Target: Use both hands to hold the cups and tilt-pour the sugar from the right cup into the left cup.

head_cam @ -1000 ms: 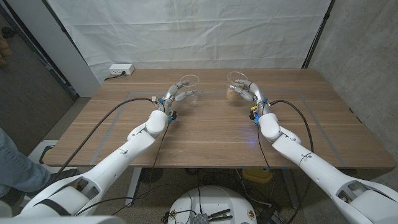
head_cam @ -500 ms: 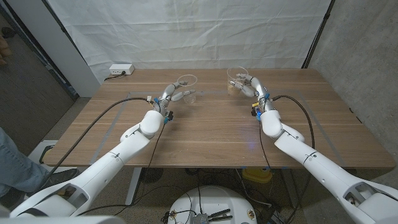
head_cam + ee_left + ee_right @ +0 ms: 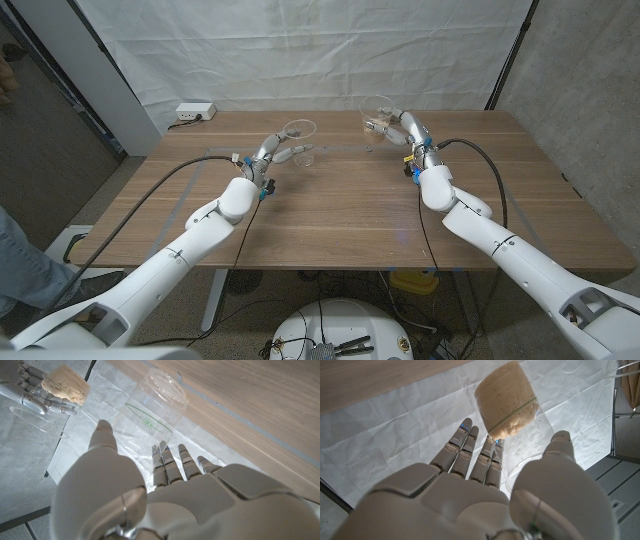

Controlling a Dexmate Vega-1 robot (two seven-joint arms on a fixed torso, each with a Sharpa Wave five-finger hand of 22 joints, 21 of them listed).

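Here the right hand [image 3: 398,128] grips a raised, tilted cup of sugar [image 3: 377,120], while the left hand [image 3: 276,151] clasps the empty clear cup [image 3: 300,138] over the worktop [image 3: 330,205].

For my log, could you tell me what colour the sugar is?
Light tan sugar, clearest in the right wrist view.

Over the wooden tabletop [image 3: 330,200], the left hand [image 3: 275,152] holds a clear empty cup [image 3: 300,140], upright. Well apart from it, the right hand [image 3: 400,130] grips a raised clear cup of sugar [image 3: 377,118].
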